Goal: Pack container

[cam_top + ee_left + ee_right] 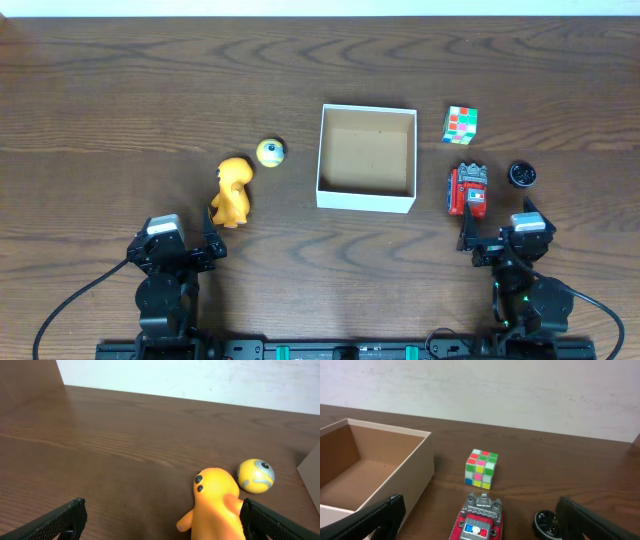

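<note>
The container, a shallow white-walled box with a brown inside, sits mid-table and holds nothing; its near corner shows in the right wrist view. An orange dinosaur toy and a yellow ball lie to its left, both in the left wrist view: dinosaur, ball. A red toy truck, a puzzle cube and a black round cap lie to its right. My left gripper is open just short of the dinosaur. My right gripper is open just short of the truck.
The dark wooden table stretches to a white wall at the far edge. The cube stands beyond the truck and the black cap to the right of it. Cables run from both grippers toward the near edge.
</note>
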